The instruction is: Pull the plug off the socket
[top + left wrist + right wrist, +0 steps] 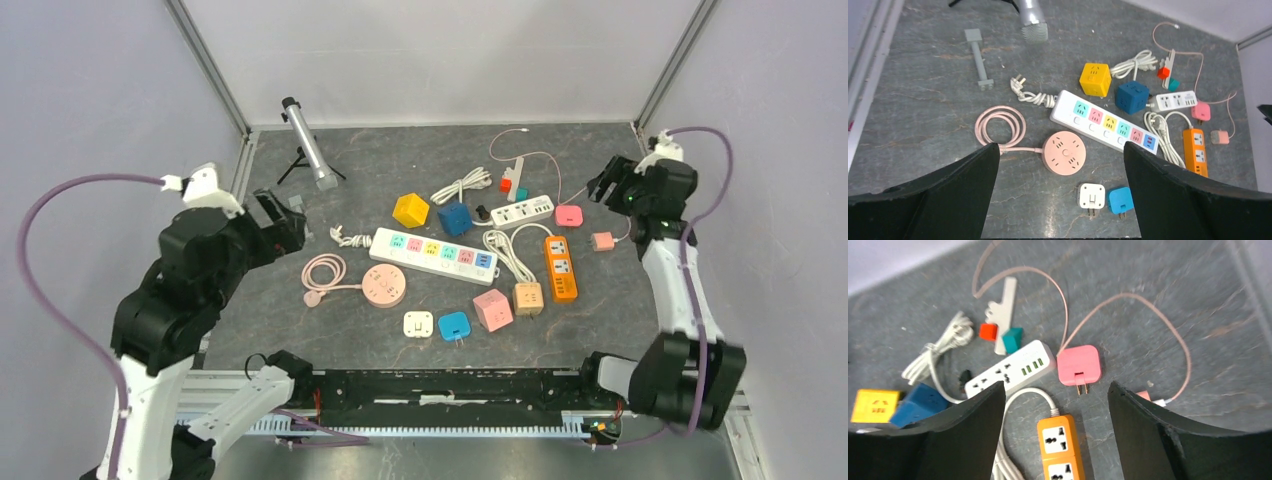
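Top external view:
- The surface [400, 150] is dark grey and carries scattered power strips, cube sockets and cables.
- The left end effector [285, 222] hovers at the left edge.
- The right end effector [612, 182] hovers at the far right, near the pink plug [569, 215].
- The pink plug lies on the surface just beside the right end of the small white strip [522, 211], above the orange strip [561, 268].

Left wrist view:
- The left end effector is released, with its fingers spread wide and nothing between them.
- The round pink socket [1064, 152] lies below the gap.

Right wrist view:
- The right end effector is released and holds nothing.
- The pink plug lies flat with both prongs bare and outside any socket.
- A thin pink cable [1128, 300] loops away from the plug.
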Motion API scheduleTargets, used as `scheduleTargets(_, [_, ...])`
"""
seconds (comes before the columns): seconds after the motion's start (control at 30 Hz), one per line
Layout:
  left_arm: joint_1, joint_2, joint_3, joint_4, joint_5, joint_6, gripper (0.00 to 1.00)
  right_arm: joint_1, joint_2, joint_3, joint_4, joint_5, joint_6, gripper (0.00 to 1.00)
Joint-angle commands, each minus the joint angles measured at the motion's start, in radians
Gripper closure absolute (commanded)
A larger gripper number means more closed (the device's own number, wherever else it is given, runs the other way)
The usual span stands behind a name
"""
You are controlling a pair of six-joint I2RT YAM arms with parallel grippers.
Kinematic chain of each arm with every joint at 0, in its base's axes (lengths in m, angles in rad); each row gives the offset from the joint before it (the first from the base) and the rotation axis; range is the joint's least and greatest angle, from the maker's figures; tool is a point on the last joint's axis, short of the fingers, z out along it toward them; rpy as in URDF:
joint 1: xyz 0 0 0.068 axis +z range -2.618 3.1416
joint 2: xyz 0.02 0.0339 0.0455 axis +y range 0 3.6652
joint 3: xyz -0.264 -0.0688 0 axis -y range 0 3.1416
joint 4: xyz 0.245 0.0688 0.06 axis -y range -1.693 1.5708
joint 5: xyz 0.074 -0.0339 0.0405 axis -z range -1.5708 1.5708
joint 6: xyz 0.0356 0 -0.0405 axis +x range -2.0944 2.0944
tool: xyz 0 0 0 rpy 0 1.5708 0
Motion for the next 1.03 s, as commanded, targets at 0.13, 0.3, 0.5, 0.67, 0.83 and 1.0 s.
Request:
scheduleTargets(0.13, [0.004,-0.200,0.011,-0.023,-0.101,0.016,0.00,0.013,-0.502,-0.009,-0.207,0.168,-0.015,0.02])
scheduleTargets(0.3, [0.004,-0.283,0.025,-0.022,-0.095,0.023,0.00,0.030,-0.646,0.097,-0.353,0.259,0.019,0.02])
scheduleTargets(0.5, [0.004,-0.310,0.063,-0.044,-0.090,0.050,0.00,0.030,-0.744,0.311,-0.474,0.422,0.042,0.02])
scheduleTargets(0.67, [0.004,-0.328,0.096,-0.029,-0.115,0.084,0.00,0.029,-0.788,0.411,-0.496,0.490,0.048,0.02])
scheduleTargets(0.83, [0.004,-0.338,0.090,-0.012,-0.116,0.099,0.00,0.026,-0.804,0.435,-0.506,0.501,0.054,0.02])
scheduleTargets(1.0, [0.004,-0.340,0.088,0.005,-0.105,0.115,0.00,0.024,-0.809,0.416,-0.502,0.494,0.059,0.02])
